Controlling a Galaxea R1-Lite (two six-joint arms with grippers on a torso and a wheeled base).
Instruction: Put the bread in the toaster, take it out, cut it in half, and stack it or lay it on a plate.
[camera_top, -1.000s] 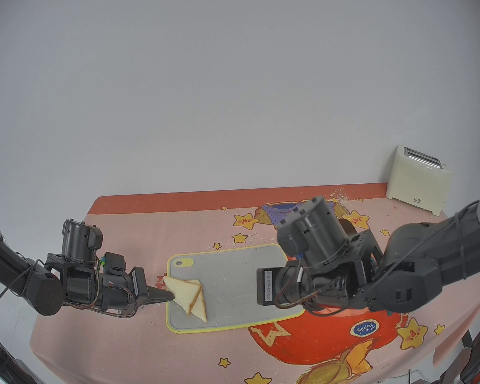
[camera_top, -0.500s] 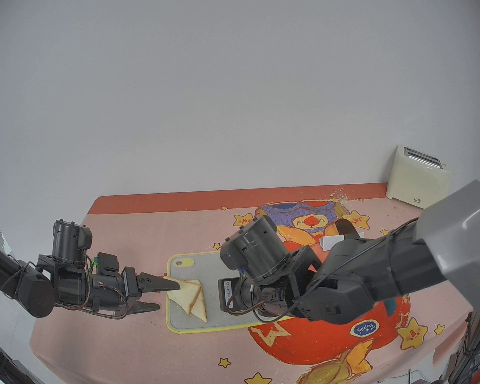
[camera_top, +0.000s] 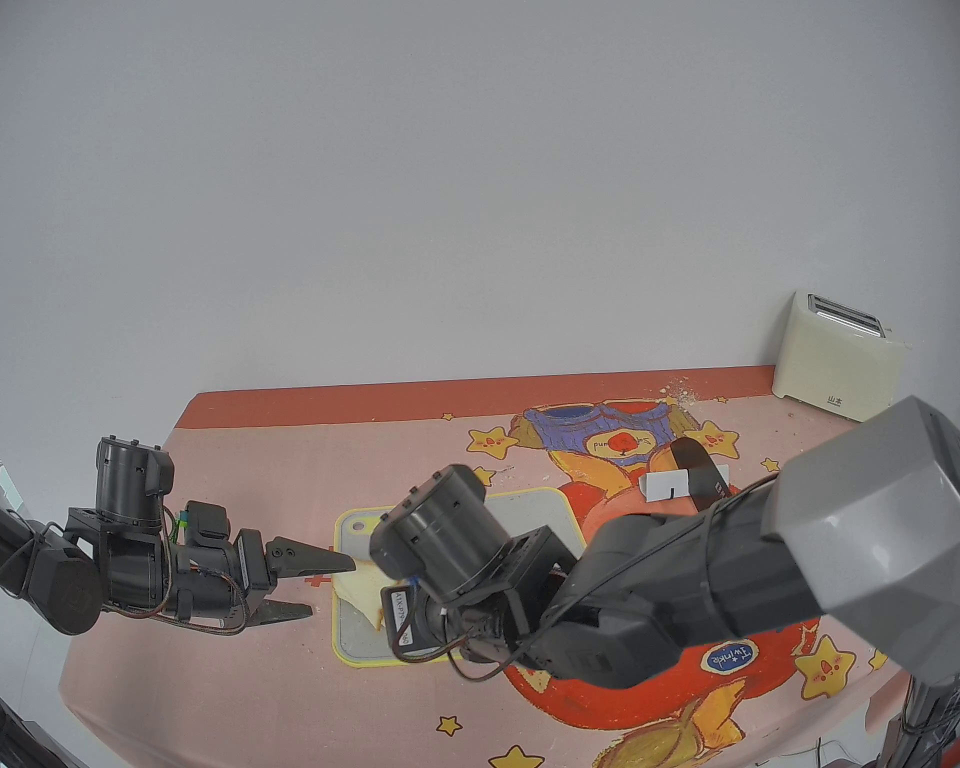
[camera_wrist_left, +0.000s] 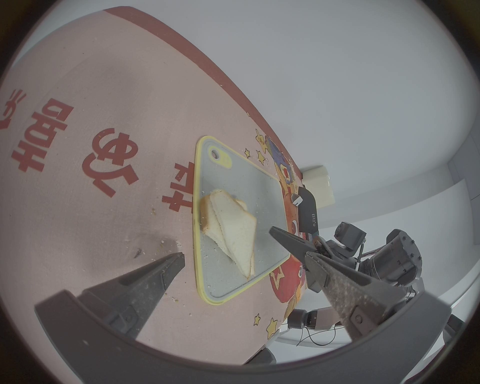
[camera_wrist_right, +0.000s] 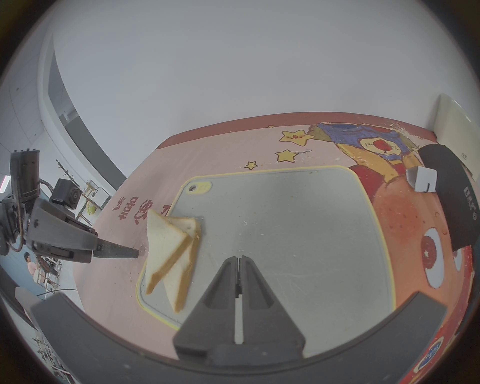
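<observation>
Two triangular bread halves (camera_wrist_right: 170, 250) lie overlapped on the left part of the grey, yellow-rimmed cutting board (camera_wrist_right: 300, 230). In the head view the bread (camera_top: 362, 590) is partly hidden behind my right wrist. My right gripper (camera_wrist_right: 239, 262) is shut and empty, low over the board just right of the bread. My left gripper (camera_top: 330, 584) stands open at the board's left edge, a short way from the bread (camera_wrist_left: 235, 225) and not touching it. The cream toaster (camera_top: 838, 365) stands at the table's far right corner.
A black-bladed knife-like tool (camera_top: 690, 475) with a white part lies right of the cutting board (camera_top: 350, 530). The pink cartoon tablecloth (camera_top: 260, 470) covers the table. My right arm stretches across the board's middle and right side.
My left gripper opened almost in place by the bread's corner. My right arm swept left across the board to the bread.
</observation>
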